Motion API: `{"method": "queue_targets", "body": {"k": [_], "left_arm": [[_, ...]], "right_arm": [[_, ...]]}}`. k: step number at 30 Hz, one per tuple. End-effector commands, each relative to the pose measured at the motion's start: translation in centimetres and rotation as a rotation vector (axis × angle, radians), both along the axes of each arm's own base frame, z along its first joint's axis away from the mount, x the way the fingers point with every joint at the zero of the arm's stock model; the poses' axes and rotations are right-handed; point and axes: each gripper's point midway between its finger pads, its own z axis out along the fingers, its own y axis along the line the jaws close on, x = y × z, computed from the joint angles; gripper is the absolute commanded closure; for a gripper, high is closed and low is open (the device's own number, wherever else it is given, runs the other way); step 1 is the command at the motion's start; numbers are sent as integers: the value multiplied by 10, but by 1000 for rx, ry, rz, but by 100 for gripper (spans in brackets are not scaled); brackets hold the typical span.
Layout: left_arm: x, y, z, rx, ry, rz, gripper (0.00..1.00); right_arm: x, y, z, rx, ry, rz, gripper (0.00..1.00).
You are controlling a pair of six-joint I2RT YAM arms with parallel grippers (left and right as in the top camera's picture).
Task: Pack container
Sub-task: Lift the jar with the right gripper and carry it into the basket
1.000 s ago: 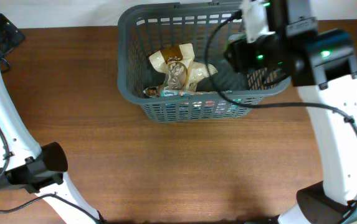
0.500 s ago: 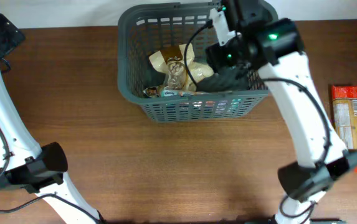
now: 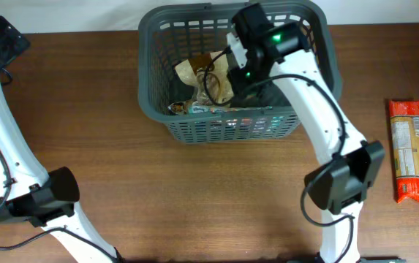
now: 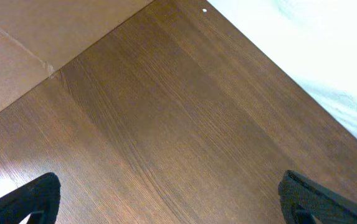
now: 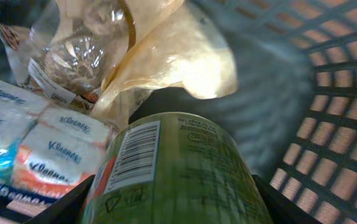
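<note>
The right arm is bent over the container (image 3: 154, 102), which is set at the far middle of the table (image 3: 194, 197). The right gripper (image 3: 240, 79) is positioned inside it, clamped around a green can (image 5: 172, 162) beside tissue packs (image 5: 47, 149). The left gripper (image 4: 166, 202) is held over bare wood at the table's far left corner, with its jaws spread wide.

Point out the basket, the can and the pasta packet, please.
basket (image 3: 151, 80), overhead view, on its left wall.
can (image 5: 190, 171), right wrist view, on its green label.
pasta packet (image 3: 408, 146), overhead view, on its middle.
</note>
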Motion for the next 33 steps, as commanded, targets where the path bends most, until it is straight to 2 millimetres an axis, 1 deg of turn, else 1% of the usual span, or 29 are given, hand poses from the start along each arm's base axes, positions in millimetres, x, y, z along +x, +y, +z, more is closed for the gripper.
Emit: {"method": "queue_targets", "body": {"k": [1, 6, 7, 8, 9, 10, 11, 12, 22, 24, 26, 28, 30, 33], "left_arm": [[-6, -1, 16, 8, -45, 12, 1], [-6, -1, 16, 8, -45, 12, 1], [-6, -1, 16, 7, -44, 12, 1], [-6, -1, 16, 8, -45, 12, 1], [-6, -1, 16, 8, -45, 12, 1], [-6, -1, 16, 8, -45, 12, 1], [-6, -1, 16, 8, -45, 12, 1], [-6, -1, 16, 7, -44, 12, 1], [-6, -1, 16, 7, -44, 12, 1], [-6, -1, 16, 8, -45, 12, 1], [-6, -1, 16, 8, -45, 12, 1], [-6, -1, 16, 8, -45, 12, 1], [-6, -1, 16, 8, -45, 12, 1], [-6, -1, 16, 8, -45, 12, 1]], "right_arm": [[0, 8, -1, 9, 1, 14, 96], [1, 8, -2, 10, -1, 13, 96], [2, 8, -2, 10, -2, 13, 94], [2, 8, -2, 10, -1, 13, 71], [1, 8, -2, 10, -1, 13, 36], [1, 8, -2, 10, -1, 13, 13], [1, 8, -2, 10, 0, 13, 5], [1, 8, -2, 10, 0, 13, 1], [-2, 7, -3, 3, 12, 13, 1], [-3, 3, 0, -6, 9, 7, 1], [-2, -5, 6, -14, -4, -34, 1], [1, -23, 19, -31, -34, -128, 1], [4, -45, 36, -33, -66, -222, 1], [3, -92, 64, -32, -103, -391, 1]]}}
